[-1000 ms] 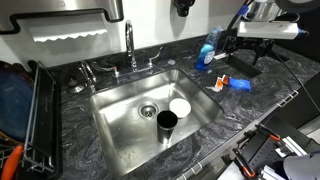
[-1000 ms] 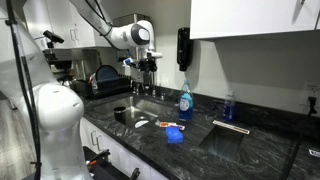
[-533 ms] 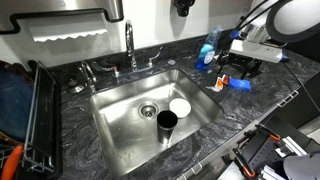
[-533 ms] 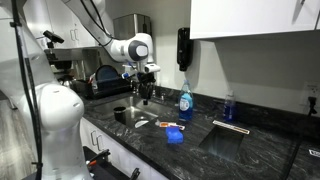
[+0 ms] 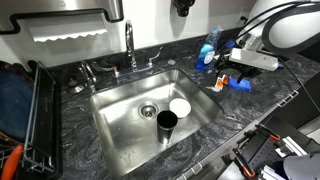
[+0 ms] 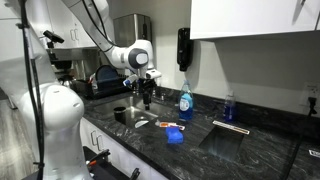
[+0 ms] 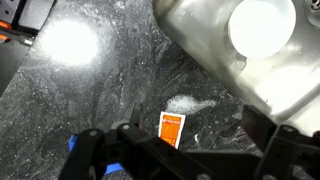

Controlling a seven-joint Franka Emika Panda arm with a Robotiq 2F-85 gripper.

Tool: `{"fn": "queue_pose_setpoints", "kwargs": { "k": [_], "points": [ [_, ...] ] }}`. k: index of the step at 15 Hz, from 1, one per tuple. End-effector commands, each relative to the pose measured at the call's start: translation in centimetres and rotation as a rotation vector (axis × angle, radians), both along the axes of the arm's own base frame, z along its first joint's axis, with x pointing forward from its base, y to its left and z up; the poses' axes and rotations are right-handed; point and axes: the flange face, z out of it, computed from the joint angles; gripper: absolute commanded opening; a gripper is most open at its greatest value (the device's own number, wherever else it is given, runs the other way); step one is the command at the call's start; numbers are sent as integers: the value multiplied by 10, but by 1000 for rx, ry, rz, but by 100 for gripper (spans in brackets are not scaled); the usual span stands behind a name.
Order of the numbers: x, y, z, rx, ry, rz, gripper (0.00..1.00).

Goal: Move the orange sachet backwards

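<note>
The orange sachet (image 7: 171,128) lies flat on the dark marble counter beside the sink; it also shows in an exterior view (image 6: 170,125). My gripper (image 7: 195,138) is open and empty above it, and the sachet lies just inside the left finger (image 7: 130,137). In both exterior views the gripper (image 5: 236,72) (image 6: 146,100) hangs above the counter and points down. A bright blue lumpy object (image 5: 240,84) (image 6: 175,136) lies right beside the sachet. The blue bottle (image 5: 205,54) (image 6: 184,100) stands upright at the back of the counter.
The steel sink (image 5: 120,125) holds a black cup (image 5: 167,122) and a white bowl (image 5: 180,106). The faucet (image 5: 130,45) stands behind it. A dish rack (image 5: 35,115) stands at the far side. A second blue bottle (image 6: 229,108) stands by the wall.
The arm has swung down and in toward the counter beside the sink. The open gripper now hangs lower, over the sachet. The sachet has not moved.
</note>
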Motion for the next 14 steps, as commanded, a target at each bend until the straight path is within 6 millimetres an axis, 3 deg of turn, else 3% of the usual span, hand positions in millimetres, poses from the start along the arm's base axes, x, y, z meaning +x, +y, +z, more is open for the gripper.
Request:
{"fn": "queue_pose_setpoints", "kwargs": {
  "k": [1,5,10,14],
  "points": [
    [0,0,1,0,0,0,100],
    [21,12,-18,-66,10,-71,100],
    [55,30,-41,-94,-2,-299,100],
    [79,29,-59,-87,-31,-452,100]
  ]
}}
